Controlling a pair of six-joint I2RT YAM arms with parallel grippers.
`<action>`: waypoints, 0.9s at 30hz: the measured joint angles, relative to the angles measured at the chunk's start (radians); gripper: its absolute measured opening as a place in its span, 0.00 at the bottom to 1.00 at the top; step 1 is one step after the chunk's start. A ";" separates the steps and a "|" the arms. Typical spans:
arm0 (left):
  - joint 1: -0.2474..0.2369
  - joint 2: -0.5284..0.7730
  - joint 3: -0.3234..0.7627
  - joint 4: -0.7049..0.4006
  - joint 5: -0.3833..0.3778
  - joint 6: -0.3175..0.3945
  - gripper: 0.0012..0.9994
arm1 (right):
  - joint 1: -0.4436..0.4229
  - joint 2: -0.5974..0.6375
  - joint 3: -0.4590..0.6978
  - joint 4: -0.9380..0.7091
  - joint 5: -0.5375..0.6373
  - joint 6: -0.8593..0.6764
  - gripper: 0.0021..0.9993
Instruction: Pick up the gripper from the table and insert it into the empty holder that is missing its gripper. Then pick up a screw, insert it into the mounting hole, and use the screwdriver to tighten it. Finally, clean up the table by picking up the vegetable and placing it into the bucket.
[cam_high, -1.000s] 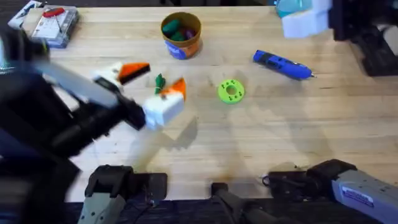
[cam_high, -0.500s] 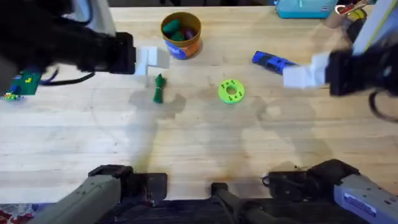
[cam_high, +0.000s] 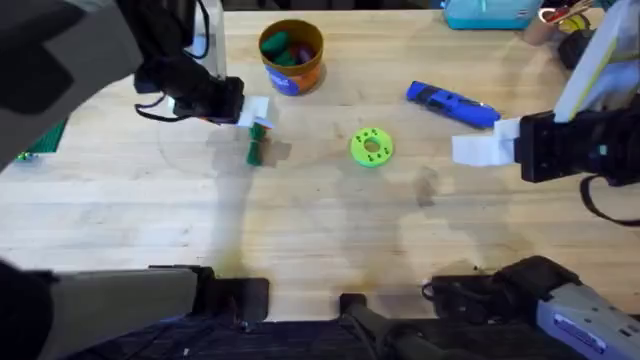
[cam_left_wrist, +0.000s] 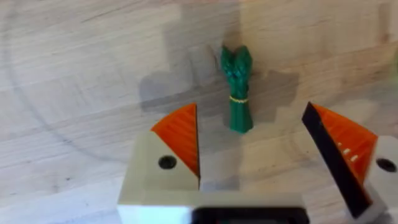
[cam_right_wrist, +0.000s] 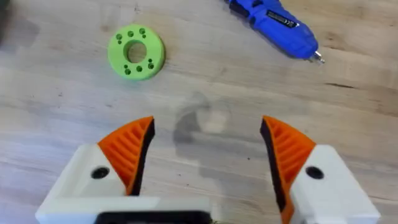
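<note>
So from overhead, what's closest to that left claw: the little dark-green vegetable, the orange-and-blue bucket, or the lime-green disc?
1. Dark-green toy vegetable, right beside the left claw.
2. Orange-and-blue bucket, just behind it.
3. Lime-green round disc, toward the table's middle.

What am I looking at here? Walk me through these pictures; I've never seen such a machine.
These are two robot arms at a wooden table. One picture comes from a camera above the table; the other two come from cameras on each arm's wrist, looking past its own white fingers with orange pads.

The left gripper is open above a small dark-green toy vegetable lying on the wood. The right gripper is open too, above bare wood, holding nothing.

Also on the table: a lime-green disc with a centre hole, a blue powered screwdriver, and an orange and blue bucket already holding some toy pieces.
</note>
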 joint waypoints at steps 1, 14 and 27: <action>0.000 0.009 -0.005 0.007 0.000 0.000 0.99 | 0.000 0.000 0.000 0.000 0.000 0.000 1.00; 0.000 0.009 -0.005 0.007 0.000 0.000 0.99 | 0.000 0.000 0.000 0.000 0.000 0.000 1.00; 0.000 0.009 -0.005 0.007 0.000 0.000 0.99 | 0.000 0.000 0.000 0.000 0.000 0.000 1.00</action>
